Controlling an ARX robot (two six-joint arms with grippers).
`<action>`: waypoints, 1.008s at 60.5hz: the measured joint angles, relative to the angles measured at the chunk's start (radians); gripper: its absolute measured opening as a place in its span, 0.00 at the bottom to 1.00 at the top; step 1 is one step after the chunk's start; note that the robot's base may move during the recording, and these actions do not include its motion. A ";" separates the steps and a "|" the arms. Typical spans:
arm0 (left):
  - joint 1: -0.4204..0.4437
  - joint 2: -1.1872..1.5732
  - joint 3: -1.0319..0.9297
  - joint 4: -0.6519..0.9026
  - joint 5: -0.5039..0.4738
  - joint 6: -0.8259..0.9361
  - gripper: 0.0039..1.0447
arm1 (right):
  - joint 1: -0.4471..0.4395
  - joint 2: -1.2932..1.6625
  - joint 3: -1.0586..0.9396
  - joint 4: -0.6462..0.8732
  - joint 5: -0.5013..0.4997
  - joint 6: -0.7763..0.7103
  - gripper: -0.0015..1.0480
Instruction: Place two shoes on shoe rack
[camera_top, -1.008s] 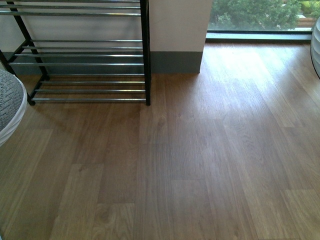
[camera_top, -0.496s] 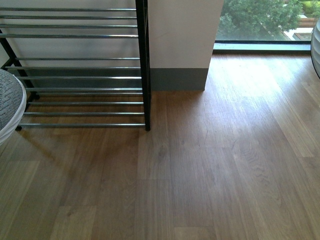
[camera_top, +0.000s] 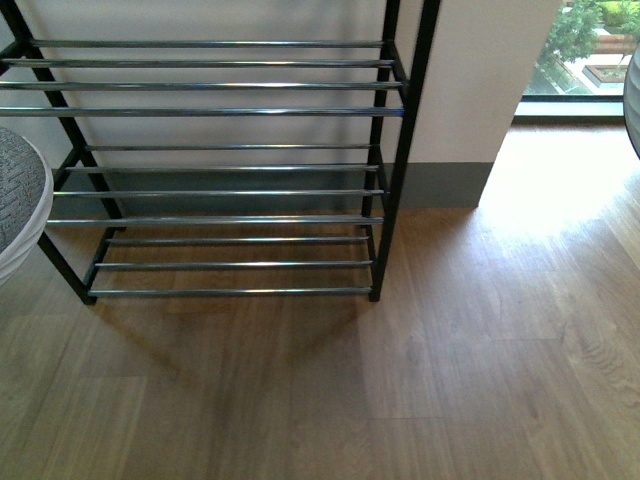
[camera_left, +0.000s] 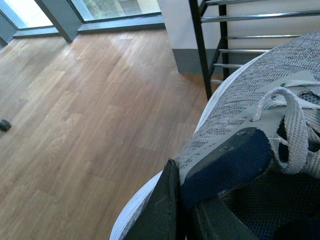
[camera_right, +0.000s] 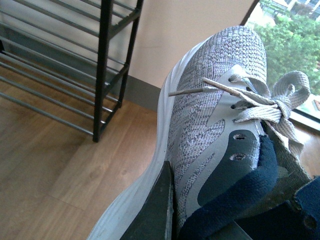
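L claw (camera_left: 182, 212) clamped on the collar of L shoe (camera_left: 235, 110), held in air above floor (camera_top: 400, 380), toe twd rack (camera_top: 405, 150), at its left end in front view. R claw (camera_right: 180, 220) likewise clamped on R shoe (camera_right: 210, 115) collar, held up, right of rack. Rack stands agst wall.

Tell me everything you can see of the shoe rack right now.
The shoe rack has a thin black frame and shelves of shiny chrome rods. Three tiers show in the front view; the top is cropped. It stands upright on the wood floor before a pale wall, visible shelves bare.
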 joint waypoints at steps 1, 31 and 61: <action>0.000 0.000 0.000 0.000 0.000 0.000 0.01 | 0.000 0.000 0.000 0.000 0.000 0.000 0.01; 0.001 -0.002 0.000 0.000 -0.005 0.000 0.01 | 0.000 -0.003 -0.001 0.000 -0.003 0.000 0.01; 0.001 -0.002 0.000 0.000 -0.002 0.000 0.01 | 0.001 -0.003 -0.001 0.000 -0.005 0.000 0.01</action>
